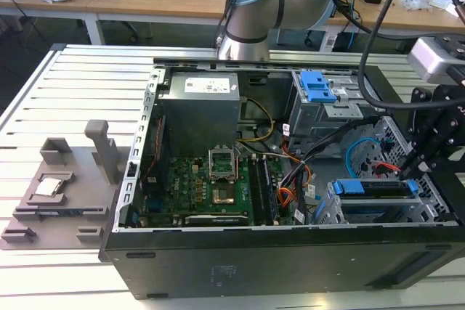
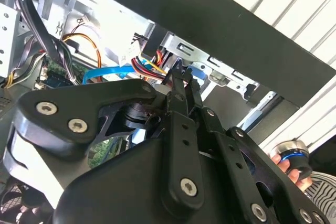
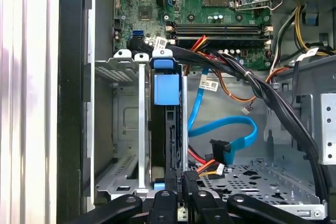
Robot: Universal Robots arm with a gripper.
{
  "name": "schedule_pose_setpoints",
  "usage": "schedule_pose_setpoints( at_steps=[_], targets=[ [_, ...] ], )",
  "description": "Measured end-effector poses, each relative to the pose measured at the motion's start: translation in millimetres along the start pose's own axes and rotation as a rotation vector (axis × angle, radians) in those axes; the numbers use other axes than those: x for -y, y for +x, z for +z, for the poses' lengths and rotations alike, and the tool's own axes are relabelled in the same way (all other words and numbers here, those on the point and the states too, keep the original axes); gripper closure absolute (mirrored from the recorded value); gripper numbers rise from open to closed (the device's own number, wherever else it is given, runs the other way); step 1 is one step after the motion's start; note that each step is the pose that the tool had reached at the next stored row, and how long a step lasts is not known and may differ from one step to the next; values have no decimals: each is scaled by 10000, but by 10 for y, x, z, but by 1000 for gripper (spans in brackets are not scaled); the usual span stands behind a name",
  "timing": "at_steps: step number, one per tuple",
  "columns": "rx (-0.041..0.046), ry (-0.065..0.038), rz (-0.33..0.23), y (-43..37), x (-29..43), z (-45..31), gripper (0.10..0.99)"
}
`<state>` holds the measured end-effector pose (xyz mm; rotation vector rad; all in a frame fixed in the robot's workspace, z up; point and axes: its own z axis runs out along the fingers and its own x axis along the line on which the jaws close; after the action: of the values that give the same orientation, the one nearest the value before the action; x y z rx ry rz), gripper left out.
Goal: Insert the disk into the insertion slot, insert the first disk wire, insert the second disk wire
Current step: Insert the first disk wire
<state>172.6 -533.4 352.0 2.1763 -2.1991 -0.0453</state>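
The disk (image 1: 378, 188), edged by its blue carrier, lies inside the insertion slot (image 1: 340, 212), the low silver cage at the case's front corner on the exterior view's right. In the first wrist view the disk (image 3: 167, 90) stands edge-on between the cage rails (image 3: 140, 129). My gripper (image 1: 412, 178) is shut, its tips right at the disk's outer end (image 3: 182, 178). In the second wrist view the fingers (image 2: 185, 90) lie pressed together. A blue flat wire (image 3: 231, 129) with a black plug (image 3: 219, 148) lies loose beside the cage, next to red and orange wires (image 3: 202, 163).
The open case holds a green motherboard (image 1: 211, 186), a power supply (image 1: 200, 107) and a taller grey cage with a blue latch (image 1: 320, 88). A thick black cable bundle (image 3: 262, 93) crosses beside the slot. A grey fixture (image 1: 65, 186) sits outside. A person's hand (image 2: 291, 166) is near the case.
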Motion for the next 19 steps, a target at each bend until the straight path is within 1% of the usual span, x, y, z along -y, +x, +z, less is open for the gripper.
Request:
schedule_pose_setpoints(
  at_steps=[5,6,8,9,10,11,14,19],
  targets=[
    [0,-1,1,0,11,28,910],
    [3,0,0,0,0,31,910],
    [13,0,-2,0,-46,37,910],
    [11,2,-2,1,-82,38,910],
    [11,5,0,1,-135,39,910],
    [14,6,0,2,-157,40,910],
    [23,6,-1,2,-184,48,910],
    [31,7,-1,3,-200,68,910]
  ],
)
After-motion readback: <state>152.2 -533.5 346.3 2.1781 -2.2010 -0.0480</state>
